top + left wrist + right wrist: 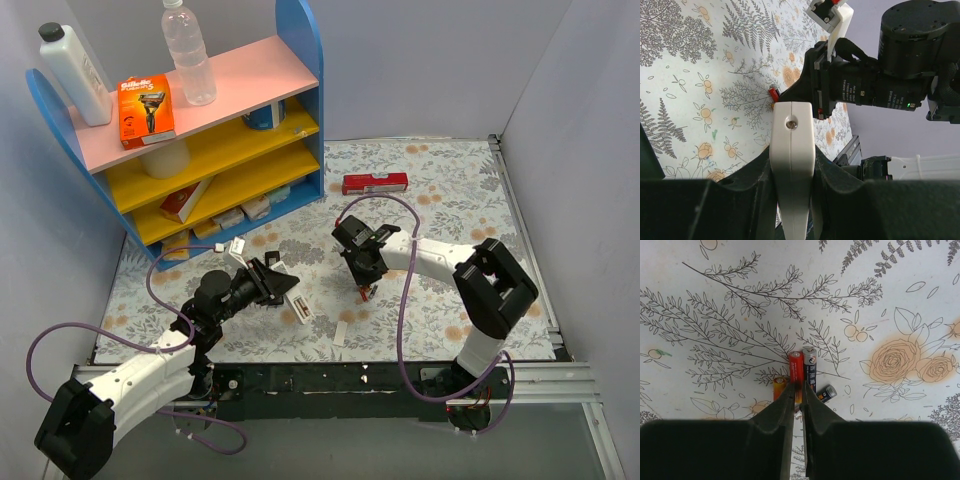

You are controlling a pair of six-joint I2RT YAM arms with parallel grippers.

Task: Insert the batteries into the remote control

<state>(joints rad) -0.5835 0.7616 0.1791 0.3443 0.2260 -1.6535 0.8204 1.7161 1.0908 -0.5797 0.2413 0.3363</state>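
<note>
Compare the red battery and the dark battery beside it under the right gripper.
Colour: the red battery is red, the dark battery black with pale lettering.
Position: the red battery's near end sits between the right gripper's fingertips; the dark battery lies just outside them.
Shared: both lie flat, side by side and parallel on the floral mat, similar in size.

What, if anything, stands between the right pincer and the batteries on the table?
Nothing visible does. The right pincer has its tips either side of the near end of the red battery, with a dark battery lying right beside it.
</note>
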